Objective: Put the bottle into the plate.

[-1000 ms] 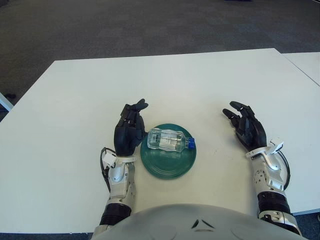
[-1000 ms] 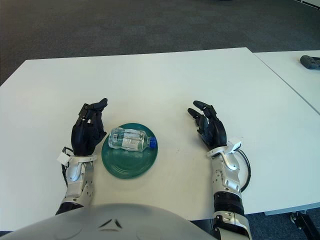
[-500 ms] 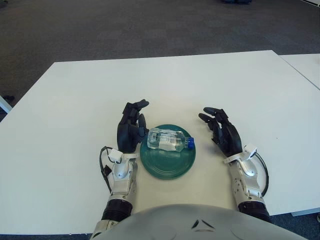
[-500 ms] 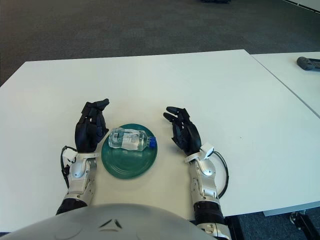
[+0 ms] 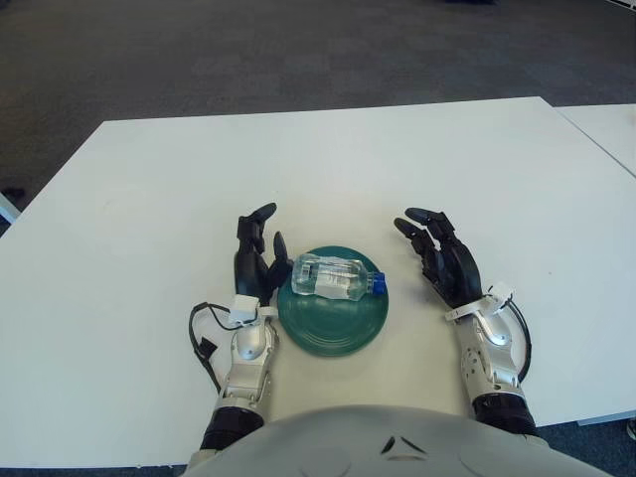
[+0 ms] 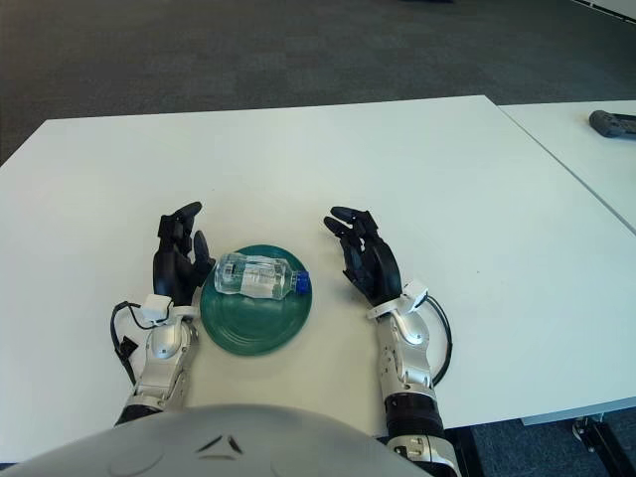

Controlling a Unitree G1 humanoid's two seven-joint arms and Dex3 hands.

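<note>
A clear plastic bottle (image 5: 334, 277) with a blue cap lies on its side in the dark green plate (image 5: 333, 318), cap pointing right. My left hand (image 5: 256, 260) stands just left of the plate, fingers spread and holding nothing, close to the bottle's base. At the plate's right, a short gap away, my right hand (image 5: 443, 260) is open too, palm turned toward the plate and empty.
The white table (image 5: 328, 169) stretches far ahead and to both sides. A second white table (image 6: 596, 119) stands at the right with a dark object (image 6: 613, 123) on it. Dark carpet lies beyond.
My right hand swung in from the far right to just beside the plate a second ago, then held. My left hand shifted slightly left and turned. The bottle has not moved.
</note>
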